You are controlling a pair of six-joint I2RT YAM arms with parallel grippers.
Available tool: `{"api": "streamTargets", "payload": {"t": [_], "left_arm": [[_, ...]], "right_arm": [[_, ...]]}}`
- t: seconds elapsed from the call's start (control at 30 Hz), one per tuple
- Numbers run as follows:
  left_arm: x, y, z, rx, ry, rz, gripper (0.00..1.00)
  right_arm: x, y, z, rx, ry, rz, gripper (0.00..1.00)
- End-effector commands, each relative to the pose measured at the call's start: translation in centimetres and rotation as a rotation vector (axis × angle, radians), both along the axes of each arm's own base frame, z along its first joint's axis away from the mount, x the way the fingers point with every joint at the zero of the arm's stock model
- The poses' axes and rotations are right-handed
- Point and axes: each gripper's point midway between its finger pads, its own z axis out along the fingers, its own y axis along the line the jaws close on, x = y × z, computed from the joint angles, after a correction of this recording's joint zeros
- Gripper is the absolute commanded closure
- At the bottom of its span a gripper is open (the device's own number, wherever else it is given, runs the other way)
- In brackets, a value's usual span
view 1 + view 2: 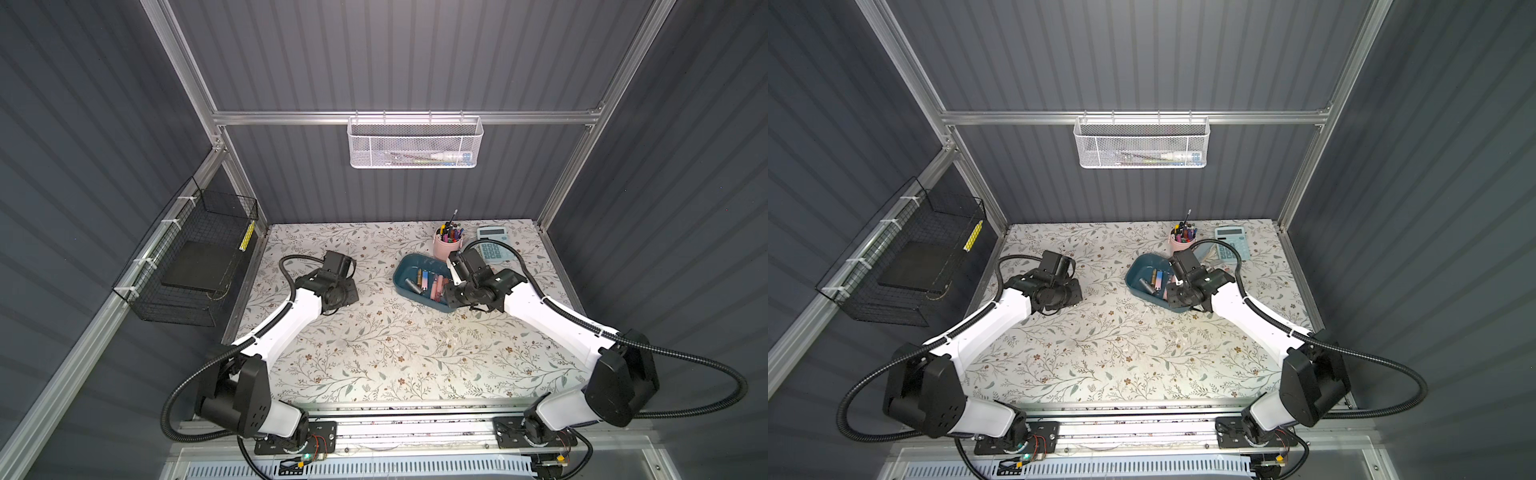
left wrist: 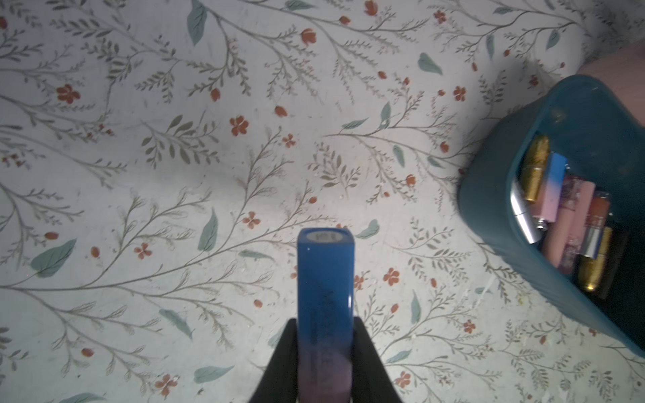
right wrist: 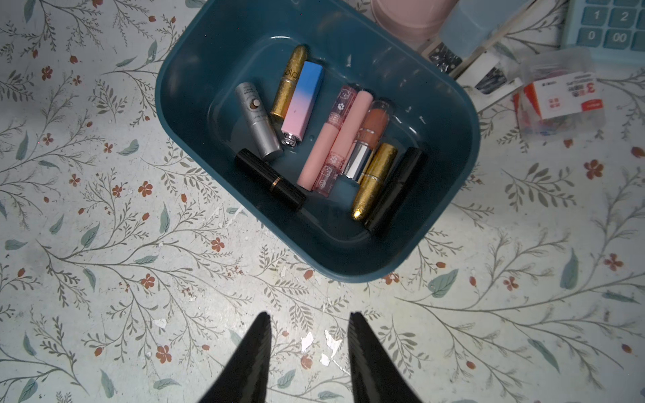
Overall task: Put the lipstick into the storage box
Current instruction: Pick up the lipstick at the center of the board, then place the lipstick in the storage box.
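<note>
L gripper (image 2: pixel 324 322) clamps a glossy square plastic lipstick tube (image 2: pixel 324 272), blue fading to pink at the held end, over the floral-print table (image 2: pixel 174 174), apart from the dark teal oblong plastic storage box (image 2: pixel 488 216) w/ other tubes (image 2: pixel 572 223) inside; R gripper (image 3: pixel 309 315) jaws narrowly apart, empty.

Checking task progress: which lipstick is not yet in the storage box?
The blue-to-pink square lipstick clamped in the left gripper, apart from the storage box; the others, including its lookalike, lie inside.
</note>
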Motion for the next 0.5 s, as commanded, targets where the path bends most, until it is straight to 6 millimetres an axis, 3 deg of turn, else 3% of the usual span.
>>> {"api": "streamTargets", "payload": {"t": [0.0, 0.17, 0.47], "left_arm": [[1.5, -3.1, 0.3, 0.000, 0.002, -0.048, 0.80], [4.7, -8.8, 1.1, 0.000, -0.030, -0.148, 0.80], [8.5, -14.7, 0.5, -0.035, -0.043, -0.239, 0.80]], "right_arm": [[-0.6, -0.9, -0.3, -0.011, 0.001, -0.026, 0.60], [-1.3, -1.5, -0.7, -0.008, 0.007, -0.033, 0.60], [-1.9, -2.2, -0.9, -0.013, 0.005, -0.042, 0.60]]}}
